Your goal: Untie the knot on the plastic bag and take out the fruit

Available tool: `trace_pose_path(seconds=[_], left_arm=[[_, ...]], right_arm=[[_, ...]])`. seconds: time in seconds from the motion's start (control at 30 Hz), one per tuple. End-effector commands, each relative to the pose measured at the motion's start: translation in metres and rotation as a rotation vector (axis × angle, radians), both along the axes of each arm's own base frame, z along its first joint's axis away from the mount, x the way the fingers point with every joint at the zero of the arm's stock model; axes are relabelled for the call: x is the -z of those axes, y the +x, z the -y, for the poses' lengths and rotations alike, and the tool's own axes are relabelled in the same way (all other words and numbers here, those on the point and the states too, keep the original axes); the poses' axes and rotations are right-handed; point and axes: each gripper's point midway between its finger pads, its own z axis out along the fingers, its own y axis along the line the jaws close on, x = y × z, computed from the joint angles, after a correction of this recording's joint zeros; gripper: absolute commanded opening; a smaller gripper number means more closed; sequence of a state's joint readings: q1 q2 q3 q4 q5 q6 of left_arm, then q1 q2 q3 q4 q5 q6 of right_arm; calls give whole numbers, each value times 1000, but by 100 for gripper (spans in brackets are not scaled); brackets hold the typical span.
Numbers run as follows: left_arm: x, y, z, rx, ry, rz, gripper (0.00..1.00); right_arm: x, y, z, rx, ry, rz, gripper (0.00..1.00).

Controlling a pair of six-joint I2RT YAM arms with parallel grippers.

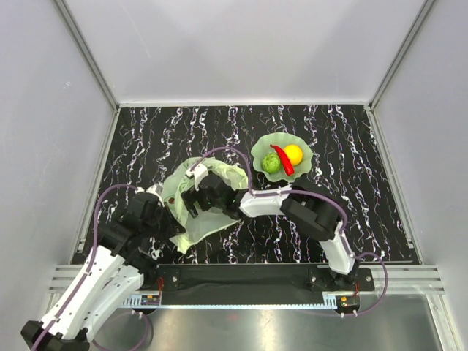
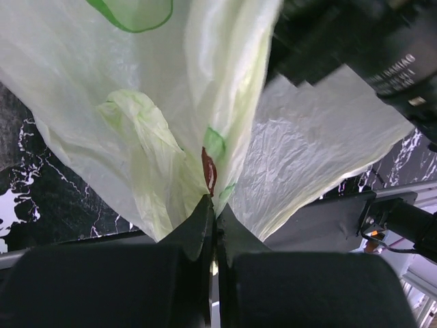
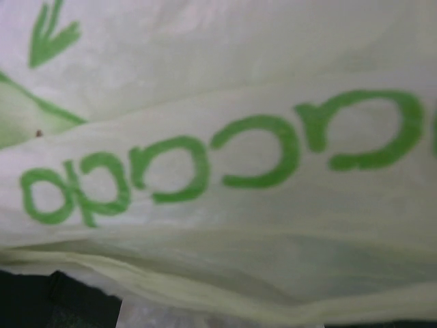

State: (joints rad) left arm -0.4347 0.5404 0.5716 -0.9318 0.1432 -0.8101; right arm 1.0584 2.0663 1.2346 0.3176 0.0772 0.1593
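Observation:
The pale green plastic bag (image 1: 208,223) lies crumpled at the table's near left. My left gripper (image 1: 170,213) is shut on the bag's edge; in the left wrist view its jaws (image 2: 213,205) pinch the film (image 2: 102,82) by a red mark. My right gripper (image 1: 194,199) is pushed into the bag's folds; in the right wrist view only the film with green lettering (image 3: 218,89) shows and the fingers are hidden. I see no knot. A green round fruit (image 1: 271,163), a yellow one (image 1: 294,153) and a long red piece (image 1: 282,160) lie in the dish. The grape bunch is not in view.
The green wavy-edged dish (image 1: 257,151) stands right of the bag, just beyond the right arm's forearm (image 1: 267,202). The black marbled table (image 1: 344,146) is walled by white panels on three sides. The right arm's wrist (image 2: 382,48) looms over the bag in the left wrist view.

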Motion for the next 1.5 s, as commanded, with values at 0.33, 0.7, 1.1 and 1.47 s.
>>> trace_pose_path(seconds=[0.33,0.7,1.1,1.47], left_arm=[[-23,26,19,62,-48,100,0],[-29,34,15,35,-33,140,0],[-26,40,11,13,-7,147,0],[-19,49,4,-20,39,159,0]], right_arm=[[-9,40,-43,91,71,78,78],[25,23,-38,36,0,-7,58],[51,13,-22,59,-86,-80,24],[-30,6,-4,56,12,-4,9]])
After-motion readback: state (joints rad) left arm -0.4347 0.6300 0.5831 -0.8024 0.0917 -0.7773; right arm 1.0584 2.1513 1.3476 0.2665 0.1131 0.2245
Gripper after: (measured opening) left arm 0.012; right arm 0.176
